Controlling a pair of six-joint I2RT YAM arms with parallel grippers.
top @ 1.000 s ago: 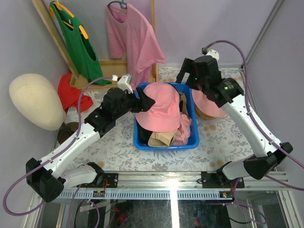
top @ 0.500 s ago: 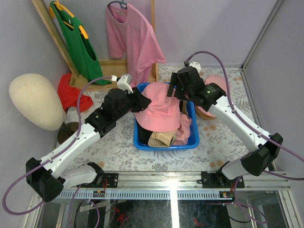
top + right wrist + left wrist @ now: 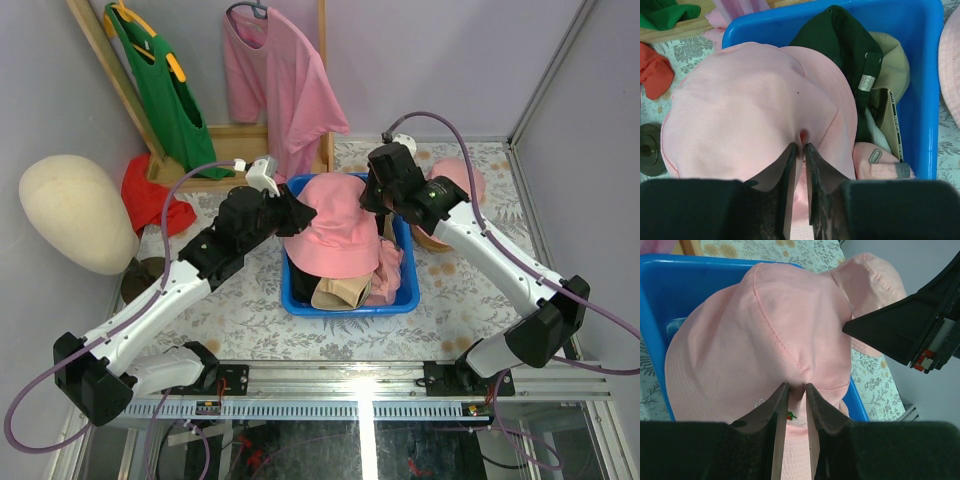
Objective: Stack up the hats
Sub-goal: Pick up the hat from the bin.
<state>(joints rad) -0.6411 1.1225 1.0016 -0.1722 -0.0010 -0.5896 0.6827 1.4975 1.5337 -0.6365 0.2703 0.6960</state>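
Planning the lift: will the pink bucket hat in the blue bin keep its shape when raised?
Probably floppy: the pink bucket hat puckers into a fold where the left gripper pinches it, and likewise at the right gripper. It is likely light, being thin cloth. It may sag between the two pinches, since its crown looks slack and creased.

Overhead, two wrist close-ups; common pink hat (image 3: pixel 338 228)
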